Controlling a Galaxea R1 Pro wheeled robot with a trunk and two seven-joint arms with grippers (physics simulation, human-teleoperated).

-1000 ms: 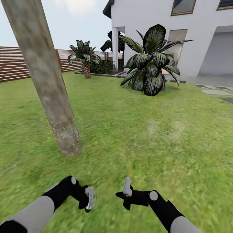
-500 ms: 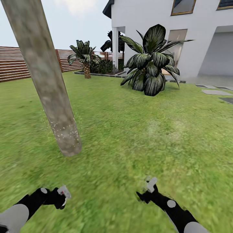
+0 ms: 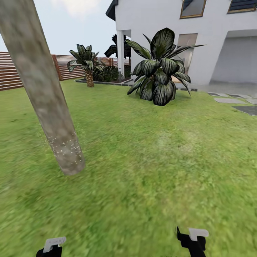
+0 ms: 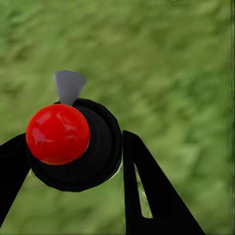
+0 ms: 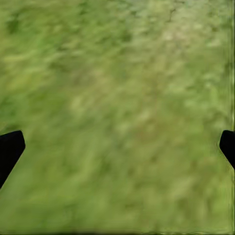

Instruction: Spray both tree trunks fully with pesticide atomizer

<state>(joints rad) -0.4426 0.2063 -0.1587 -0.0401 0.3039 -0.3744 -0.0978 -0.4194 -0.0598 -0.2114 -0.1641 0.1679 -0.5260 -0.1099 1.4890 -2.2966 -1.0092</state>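
A thick grey-brown mottled tree trunk (image 3: 43, 92) leans across the left of the head view, with fine pale specks near its base (image 3: 66, 148). It rises from the green grass floor (image 3: 150, 160) of the garden. The pesticide atomizer (image 4: 73, 147), a black round body with a red ball top and a grey nozzle, sits between the fingers of my left gripper (image 4: 73, 142), which is shut on it. In the head view my left gripper (image 3: 53, 246) is at the bottom edge. My right gripper (image 3: 192, 239) is low on the right. The right gripper (image 5: 117, 142) is open over bare grass.
A short scaly palm (image 3: 85, 64) and a round leafy bush (image 3: 159, 75) stand ahead by the white house (image 3: 214, 39). A brown slat fence (image 3: 10, 73) runs along the left. Grey stepping stones (image 3: 232, 100) lie at the far right. Open lawn stretches to the right of the trunk.
Both arms have spread apart and dropped back to the bottom edge of the head view. The whole scene has shifted slightly left, so the camera has moved.
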